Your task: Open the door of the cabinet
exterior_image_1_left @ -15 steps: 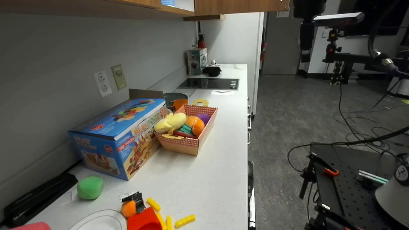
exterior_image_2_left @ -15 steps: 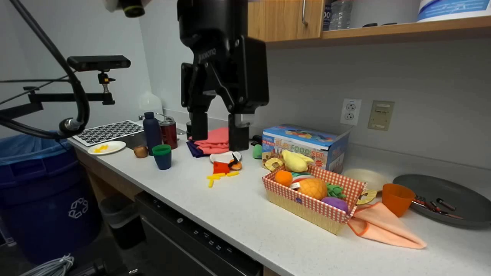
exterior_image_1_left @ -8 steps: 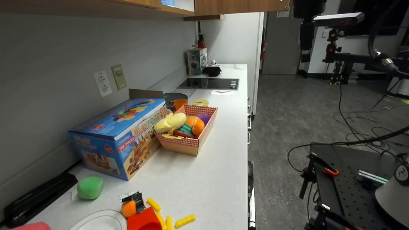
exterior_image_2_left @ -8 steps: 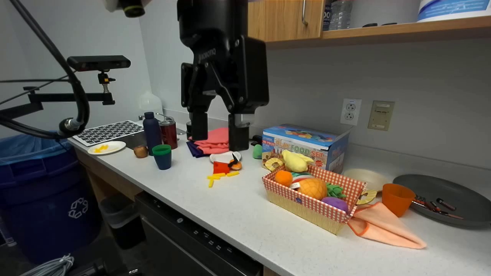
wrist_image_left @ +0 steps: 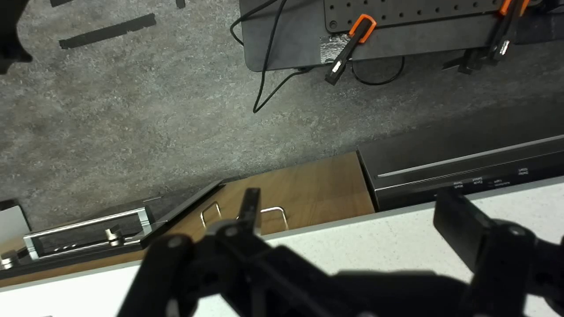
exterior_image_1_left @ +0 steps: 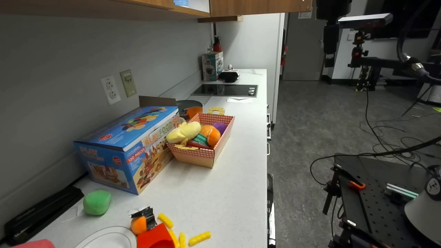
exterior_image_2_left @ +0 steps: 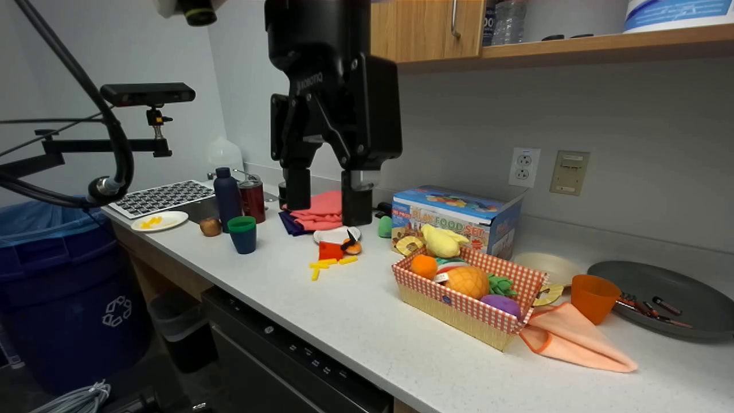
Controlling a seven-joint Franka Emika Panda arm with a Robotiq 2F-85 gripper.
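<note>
"Black Robotiq gripper [exterior_image_2_left: 327, 198], pointing down. Jaws?"

"Spread apart, nothing between them."

"Target?"

"In an exterior view, taken to be the pale wooden wall-cabinet door [exterior_image_2_left: 418, 31]: above and right of the jaws, farther back, well apart. Slim silver metal handle [exterior_image_2_left: 453, 22], long axis upright. Door looks shut."

"Then I judge the move as: rise, tip toward the door, set the jaws astride that handle."

"Agreed, one doubt: in an exterior view a brown wooden panel [exterior_image_1_left: 258, 7] juts out, perhaps another door standing open."

"Containers?"

"Red-checked straw-coloured basket [exterior_image_2_left: 453, 321]: orange toy ball [exterior_image_2_left: 424, 267], yellow plush toy [exterior_image_2_left: 441, 242], toy pineapple [exterior_image_2_left: 467, 282], purple toy [exterior_image_2_left: 500, 304]. Next, orange plastic cup [exterior_image_2_left: 594, 299], contents hidden. Last, dark grey round pan [exterior_image_2_left: 642, 278], thin sticks [exterior_image_2_left: 667, 306] in it, too small to name."
</note>
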